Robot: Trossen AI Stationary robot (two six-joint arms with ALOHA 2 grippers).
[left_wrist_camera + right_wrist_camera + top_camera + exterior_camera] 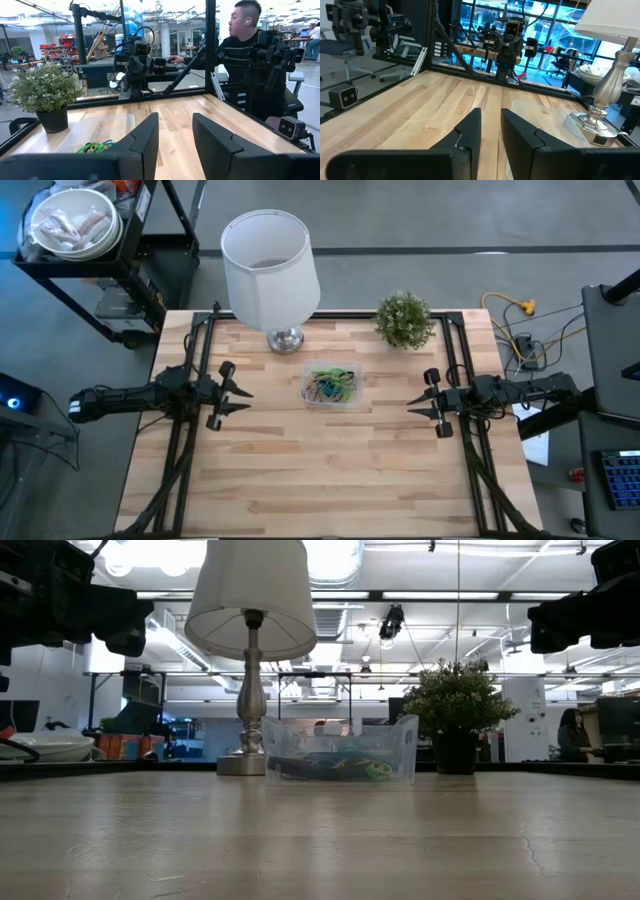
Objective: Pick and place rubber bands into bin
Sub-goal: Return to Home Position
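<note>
- Both claws sit on opposite sides of the bin (pixel 358 371), well apart from it. The left claw (pixel 243 399) is out past one short end and the right claw (pixel 415 405) past the other.
- Each claw points inward, so the bin lies ahead of both but off to one side. It's pretty much halfway between them, and I honestly can't call which arm is nearer.
- The bin's long axis runs roughly along the line from claw to claw, maybe skewed a touch.
- Left claw (pixel 175 125): fingers spread with a clear gap and nothing between them. From its wrist view the bin (pixel 100 127) is ahead and off to one side.
- Right claw (pixel 490 117): fingers also apart, with a narrower gap and nothing in it.
- From table height both arms hang high above the surface (pixel 330 480), nowhere near bin level.
- The rubber bands (pixel 330 387) are a tangled little heap inside the bin, mostly green and blue with some darker loops mixed in. Side-on, the rubber bands (pixel 330 768) lie low on the floor of the clear tub, well under the rim.
- I can't spot any loose band outside the bin, so my guess is the sorting's about done and the arms just need to park.
- The lamp (pixel 270 260) stands just behind the bin, and the plant (pixel 404 318) is behind it toward the right arm's side.
</note>
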